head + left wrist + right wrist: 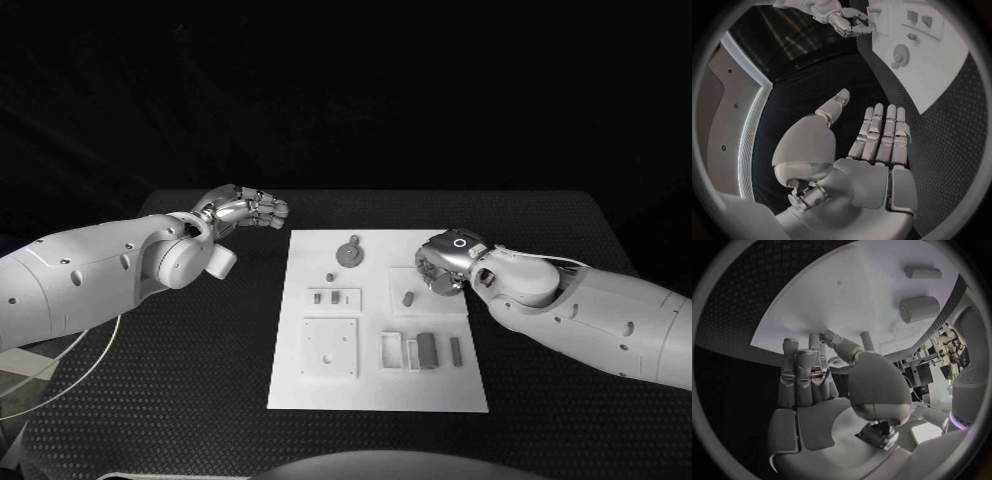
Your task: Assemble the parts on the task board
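Observation:
The white task board [378, 380] lies in the middle of the black table. On it are grey parts: a gear-like piece [351, 250], a short cylinder [408, 297], two small blocks [335, 296], a square plate [329, 347] and bars lying flat. My right hand [440, 266] hovers over the board's right side, fingertips close to the short cylinder. In the right wrist view its fingers [807, 370] are curled towards the thumb, with a small cylinder held between them and the thumb. My left hand [248, 210] hangs off the board's far left corner, palm [873, 175] flat, fingers straight, holding nothing.
Bare black table mat [173, 400] surrounds the board on all sides. A pale cable [80, 365] loops near the table's left edge under my left arm. In the left wrist view the board [942, 75] and its gear-like piece [899, 52] lie beyond the fingertips.

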Controlling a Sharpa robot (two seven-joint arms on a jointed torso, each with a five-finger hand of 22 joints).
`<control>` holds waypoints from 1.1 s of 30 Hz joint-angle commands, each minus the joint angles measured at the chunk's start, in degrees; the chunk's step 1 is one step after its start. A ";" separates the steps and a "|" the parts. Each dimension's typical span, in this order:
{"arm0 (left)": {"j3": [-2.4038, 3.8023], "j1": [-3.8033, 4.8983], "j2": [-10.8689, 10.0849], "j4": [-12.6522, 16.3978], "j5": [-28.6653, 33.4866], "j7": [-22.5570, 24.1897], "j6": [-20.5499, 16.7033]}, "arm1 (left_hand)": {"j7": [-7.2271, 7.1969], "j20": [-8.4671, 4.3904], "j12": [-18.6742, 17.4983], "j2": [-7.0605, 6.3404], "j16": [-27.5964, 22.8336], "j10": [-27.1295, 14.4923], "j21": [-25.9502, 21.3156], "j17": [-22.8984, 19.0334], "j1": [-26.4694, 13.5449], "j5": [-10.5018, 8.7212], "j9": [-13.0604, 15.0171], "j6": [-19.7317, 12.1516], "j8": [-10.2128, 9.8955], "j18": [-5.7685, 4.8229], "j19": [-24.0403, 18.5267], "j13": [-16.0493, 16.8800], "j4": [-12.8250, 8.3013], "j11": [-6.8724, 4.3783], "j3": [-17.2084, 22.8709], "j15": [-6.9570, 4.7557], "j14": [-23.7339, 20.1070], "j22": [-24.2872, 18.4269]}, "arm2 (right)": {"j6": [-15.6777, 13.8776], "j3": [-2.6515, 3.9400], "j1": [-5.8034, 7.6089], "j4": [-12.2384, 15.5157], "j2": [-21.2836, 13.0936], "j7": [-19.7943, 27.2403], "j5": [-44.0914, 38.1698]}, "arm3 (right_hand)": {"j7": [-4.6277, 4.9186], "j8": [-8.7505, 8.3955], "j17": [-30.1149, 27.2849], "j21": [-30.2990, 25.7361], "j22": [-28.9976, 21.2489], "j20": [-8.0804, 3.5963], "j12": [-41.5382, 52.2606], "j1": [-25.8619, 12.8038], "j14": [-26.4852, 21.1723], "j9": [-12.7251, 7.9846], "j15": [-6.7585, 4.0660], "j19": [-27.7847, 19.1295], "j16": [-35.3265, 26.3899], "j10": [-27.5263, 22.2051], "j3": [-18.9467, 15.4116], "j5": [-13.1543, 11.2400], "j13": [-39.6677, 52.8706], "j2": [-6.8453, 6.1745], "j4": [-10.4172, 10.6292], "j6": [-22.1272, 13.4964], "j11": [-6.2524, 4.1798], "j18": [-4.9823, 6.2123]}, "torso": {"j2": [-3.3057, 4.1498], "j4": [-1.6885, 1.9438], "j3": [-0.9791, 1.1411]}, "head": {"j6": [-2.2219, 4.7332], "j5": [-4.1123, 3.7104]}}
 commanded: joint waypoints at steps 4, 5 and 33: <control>0.06 0.11 0.02 0.15 -0.27 0.34 0.78 | 0.35 0.44 0.35 -0.03 -0.30 0.07 0.03 0.06 0.30 -0.21 0.05 0.04 0.28 -0.39 0.15 -0.11 0.04 0.21 0.02 -0.06 0.49 -0.12 | -1.33 -0.16 -0.26 0.47 -0.21 0.07 -0.94 | -1.18 0.31 0.10 0.52 1.27 -0.12 0.14 0.56 0.06 0.20 -0.44 0.37 0.52 0.53 0.10 -0.17 0.30 -0.04 -0.20 2.00 -0.02 1.24 | -0.04 0.00 -0.02 | 0.03 -0.09; 0.06 0.11 0.01 0.15 -0.28 0.34 0.79 | 0.35 0.44 0.35 -0.03 -0.30 0.07 0.03 0.06 0.30 -0.21 0.05 0.04 0.28 -0.39 0.16 -0.12 0.04 0.22 0.02 -0.06 0.49 -0.12 | -1.42 -0.16 -0.26 0.65 -0.35 0.03 -0.93 | -1.18 0.32 0.10 0.55 1.26 -0.13 0.14 0.55 0.07 0.22 -0.45 0.38 0.55 0.55 0.10 -0.17 0.33 -0.03 -0.20 2.01 -0.03 1.24 | -0.03 0.01 -0.02 | 0.04 -0.09; 0.05 0.11 -0.12 0.03 -0.28 0.15 0.90 | 0.38 0.48 0.32 -0.08 -0.39 0.09 0.04 0.08 0.26 -0.21 0.04 0.01 0.29 -0.34 0.19 -0.27 0.09 0.22 -0.03 -0.06 0.51 -0.30 | -2.17 0.74 0.14 3.70 -2.73 -0.18 -0.95 | -1.32 0.57 0.22 0.98 1.20 -0.24 0.11 0.38 0.18 0.69 -0.65 0.33 1.25 0.94 0.25 -0.17 0.96 -0.28 -0.19 2.21 -0.23 1.24 | 0.02 -0.02 0.05 | 0.16 -0.04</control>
